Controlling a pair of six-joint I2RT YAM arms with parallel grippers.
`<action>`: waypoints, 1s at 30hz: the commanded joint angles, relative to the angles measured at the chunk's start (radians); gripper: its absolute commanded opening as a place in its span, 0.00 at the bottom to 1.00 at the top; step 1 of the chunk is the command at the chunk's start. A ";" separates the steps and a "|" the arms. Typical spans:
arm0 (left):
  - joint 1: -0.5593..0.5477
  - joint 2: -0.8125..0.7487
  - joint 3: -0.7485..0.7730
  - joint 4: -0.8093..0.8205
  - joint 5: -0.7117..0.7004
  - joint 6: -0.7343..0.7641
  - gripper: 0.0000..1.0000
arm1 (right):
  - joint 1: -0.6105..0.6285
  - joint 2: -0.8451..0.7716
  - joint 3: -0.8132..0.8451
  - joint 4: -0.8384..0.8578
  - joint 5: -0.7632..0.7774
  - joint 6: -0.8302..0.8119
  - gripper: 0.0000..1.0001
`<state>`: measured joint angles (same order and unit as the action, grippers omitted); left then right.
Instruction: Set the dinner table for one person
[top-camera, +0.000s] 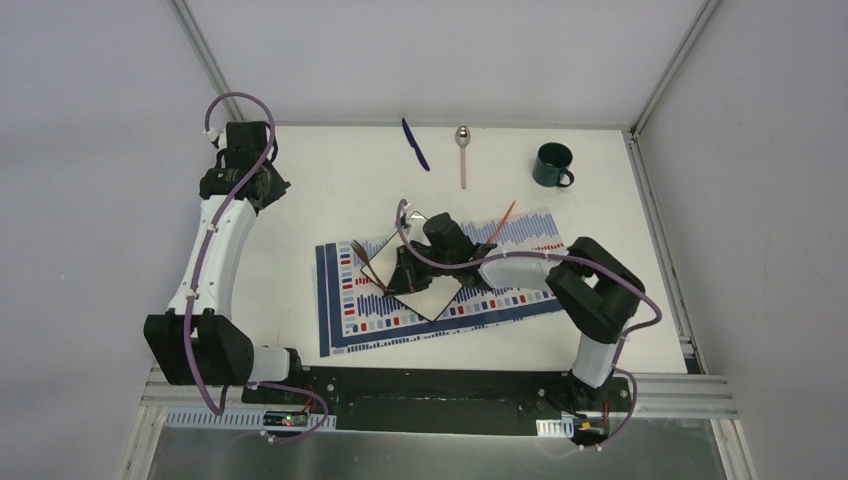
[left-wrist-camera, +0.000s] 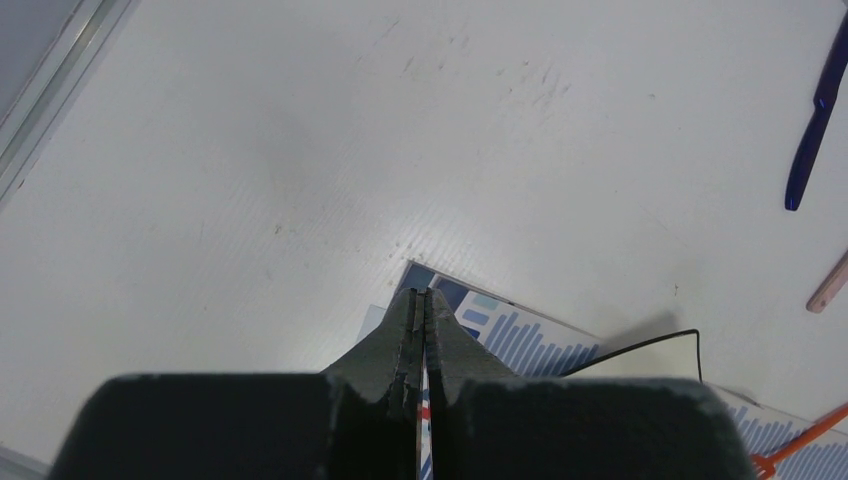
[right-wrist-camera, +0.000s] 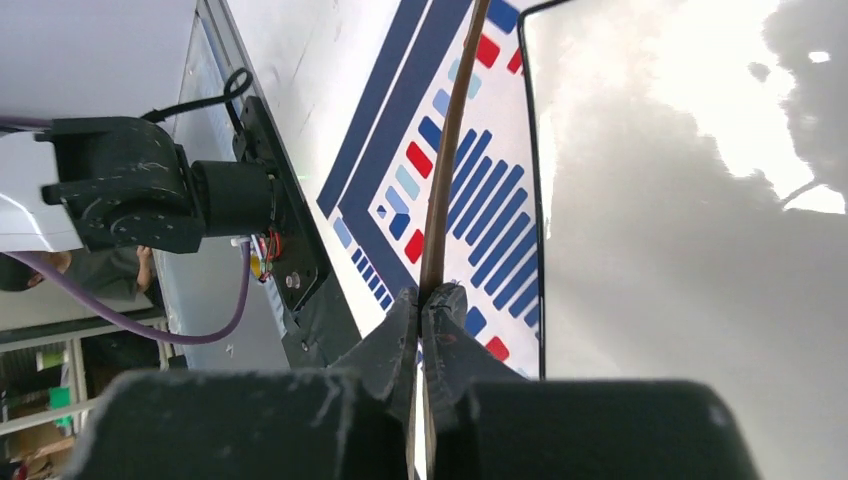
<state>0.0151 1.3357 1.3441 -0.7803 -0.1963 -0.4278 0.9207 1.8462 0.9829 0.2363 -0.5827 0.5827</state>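
Look: right fingers (right-wrist-camera: 395, 340) clamped shut on the brown fork (right-wrist-camera: 449, 170). It's light, stiff and slippery, so best held mid-handle. Left fingers (left-wrist-camera: 400, 335) closed, empty, above the bench (left-wrist-camera: 300, 150).

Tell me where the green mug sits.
Top view: the mug stands near the far right corner of the table, right of the spoon and beyond the placemat.

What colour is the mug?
The mug is dark green, seen best in the top external view.
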 joint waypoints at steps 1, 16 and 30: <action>0.012 0.005 0.012 0.041 0.026 -0.012 0.00 | -0.025 -0.129 -0.013 -0.045 0.038 -0.059 0.00; 0.009 0.022 -0.035 0.089 0.084 -0.033 0.00 | -0.069 -0.278 -0.208 -0.105 0.218 -0.035 0.00; -0.012 0.038 -0.098 0.145 0.123 -0.046 0.00 | -0.087 -0.282 -0.239 -0.119 0.256 -0.008 0.30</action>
<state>0.0128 1.3674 1.2678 -0.6884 -0.0940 -0.4603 0.8360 1.5963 0.7216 0.1055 -0.3374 0.5735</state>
